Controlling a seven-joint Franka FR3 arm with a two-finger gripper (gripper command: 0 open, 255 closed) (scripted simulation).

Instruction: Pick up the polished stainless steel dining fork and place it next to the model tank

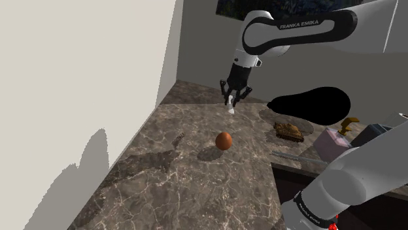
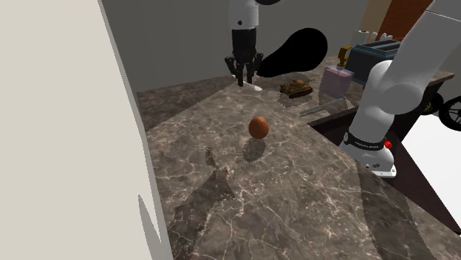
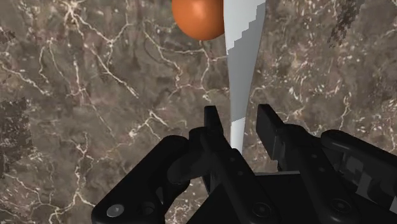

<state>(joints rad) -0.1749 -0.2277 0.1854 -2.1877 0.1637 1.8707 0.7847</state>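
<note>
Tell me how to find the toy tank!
Look at the dark marble countertop, at the side with the black area. Just in front of that sits the model tank: low, flat and brownish, unlike the round orange-brown egg or the pink box nearby.

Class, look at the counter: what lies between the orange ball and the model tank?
Nothing. In the shoulder view, the stretch of dark veined counter between the orange ball and the tank is bare.

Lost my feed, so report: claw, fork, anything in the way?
Claw shut on white fork, held above counter. Model tank toward shoulder view's right. Orange ball not between them.
</note>
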